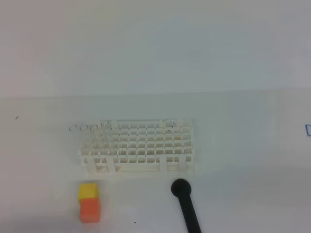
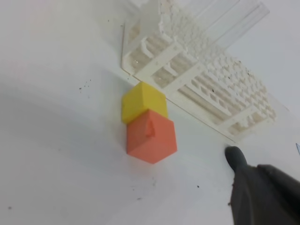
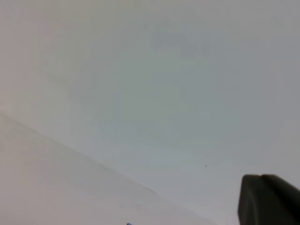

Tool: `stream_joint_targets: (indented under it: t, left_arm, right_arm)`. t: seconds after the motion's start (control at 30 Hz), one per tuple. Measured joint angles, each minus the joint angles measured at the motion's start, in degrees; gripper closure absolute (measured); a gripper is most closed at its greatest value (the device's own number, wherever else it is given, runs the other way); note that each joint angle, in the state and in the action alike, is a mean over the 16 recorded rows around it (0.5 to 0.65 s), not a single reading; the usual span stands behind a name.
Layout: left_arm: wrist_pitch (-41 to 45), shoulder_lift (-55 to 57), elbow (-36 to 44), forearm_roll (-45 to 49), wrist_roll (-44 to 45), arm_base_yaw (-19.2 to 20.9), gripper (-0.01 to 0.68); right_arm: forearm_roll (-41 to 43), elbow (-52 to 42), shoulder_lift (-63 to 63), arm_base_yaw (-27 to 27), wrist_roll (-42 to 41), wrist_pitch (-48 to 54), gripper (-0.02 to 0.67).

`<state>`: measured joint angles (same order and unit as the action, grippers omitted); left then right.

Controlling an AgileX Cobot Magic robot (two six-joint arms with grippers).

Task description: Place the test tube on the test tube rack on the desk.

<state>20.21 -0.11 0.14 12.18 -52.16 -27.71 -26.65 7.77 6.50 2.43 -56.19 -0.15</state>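
Observation:
The white lattice test tube rack (image 1: pixel 141 145) stands on the white desk (image 1: pixel 252 194) in the middle of the high view. Several clear test tubes (image 1: pixel 86 128) stand in its left end, and only their round rims show. In the left wrist view the rack (image 2: pixel 197 79) is at the upper right, with the clear tubes (image 2: pixel 229 23) rising from it. A dark part of my left gripper (image 2: pixel 265 197) fills that view's lower right corner. A dark part of my right gripper (image 3: pixel 267 199) shows over bare desk (image 3: pixel 140 93). Neither gripper's jaws are fully visible. No tube shows in either gripper.
A yellow-and-orange block (image 1: pixel 89 202) sits in front of the rack's left end and also shows in the left wrist view (image 2: pixel 147 126). A black round-headed rod (image 1: pixel 183 194) lies in front of the rack's right end, running to the bottom edge.

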Motion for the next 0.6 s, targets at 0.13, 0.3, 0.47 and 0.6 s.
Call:
stream_joint_targets:
  t: [0.13,0.3,0.47,0.6]
  left_arm:
    - [0.0,0.0,0.0,0.0,0.0,-0.02,0.674]
    - [0.0,0.0,0.0,0.0,0.0,-0.03,0.674]
    - [0.0,0.0,0.0,0.0,0.0,-0.03,0.674]
    - [0.0,0.0,0.0,0.0,0.0,-0.03,0.674]
  right_arm:
    - [0.77,-0.93,-1.18,0.0,2.42,-0.87,0.65]
    - [5.29,-3.3,-3.41,0.0,12.31,-1.12,0.65]
    - [11.32,-6.17,-5.47,0.0,25.86,1.14,0.65]
    - [16.23,-8.11,-6.59,0.0,36.67,5.79,0.65]
